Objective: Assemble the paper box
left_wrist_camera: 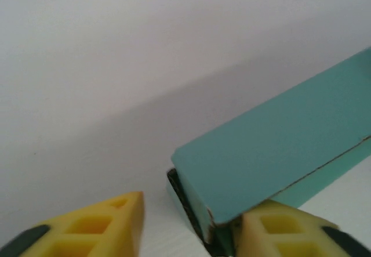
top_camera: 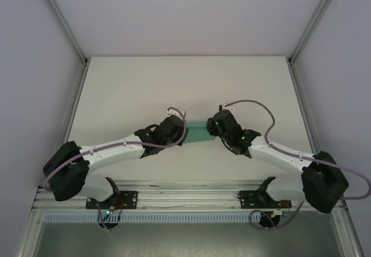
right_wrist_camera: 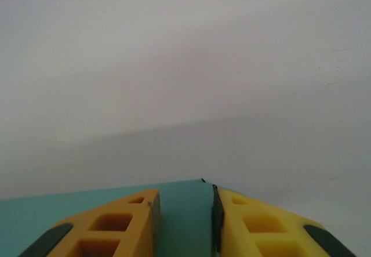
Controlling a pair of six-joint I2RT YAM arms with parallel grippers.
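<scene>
The paper box (top_camera: 198, 131) is a small teal-green rectangular box held above the table's middle, between the two arms. In the right wrist view the box (right_wrist_camera: 184, 222) sits between the yellow fingers, and my right gripper (right_wrist_camera: 184, 210) is shut on its end, both pads touching the card. My left gripper (left_wrist_camera: 194, 222) is open at the box's other end (left_wrist_camera: 278, 152). That end, with a dark slit at its edge, lies against the right finger (left_wrist_camera: 284, 234); the left finger (left_wrist_camera: 110, 225) stands well apart from it.
The white table (top_camera: 145, 89) lies inside white walls with aluminium frame posts (top_camera: 64, 19) at the back corners. The metal mounting rail (top_camera: 185, 196) runs along the near edge, where both arm bases sit.
</scene>
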